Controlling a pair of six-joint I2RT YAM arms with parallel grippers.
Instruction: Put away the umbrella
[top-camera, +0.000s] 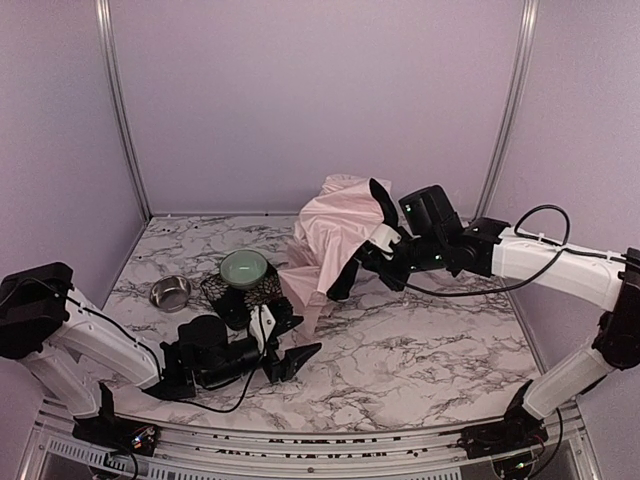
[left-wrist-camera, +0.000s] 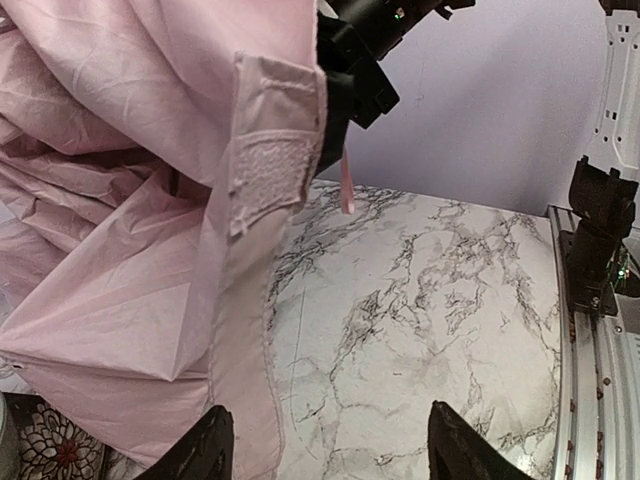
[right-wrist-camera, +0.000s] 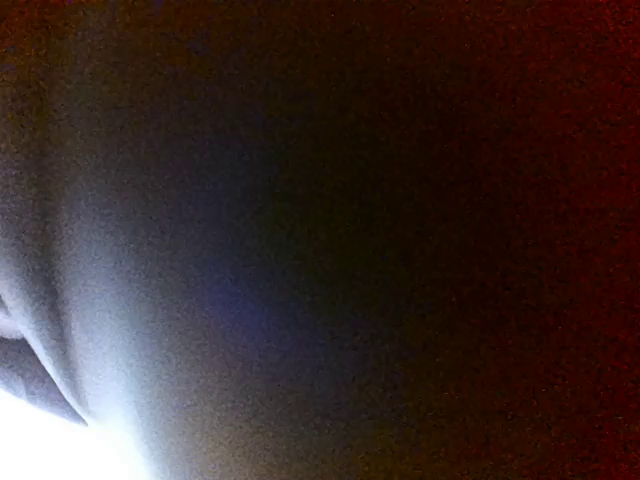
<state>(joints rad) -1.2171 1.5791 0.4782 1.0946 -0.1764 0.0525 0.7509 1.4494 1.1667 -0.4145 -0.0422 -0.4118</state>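
- the umbrella (top-camera: 335, 225) is a loose pink heap near the middle of the back edge of the surface (top-camera: 420, 350). Top part is hoisted up, bottom folds hang above the marble
- right gripper (top-camera: 375, 250) is pinched together on the umbrella, buried in the fabric where the black lining shows. Its wrist view is just dark cloth
- left gripper (left-wrist-camera: 332, 420) is held up over the front part of the surface, jaws apart, nothing between them, just beside the pink hem
- green bowl (top-camera: 244, 268) on a dark flowery mat (top-camera: 225, 297), metal bowl (top-camera: 171, 292) toward the left edge
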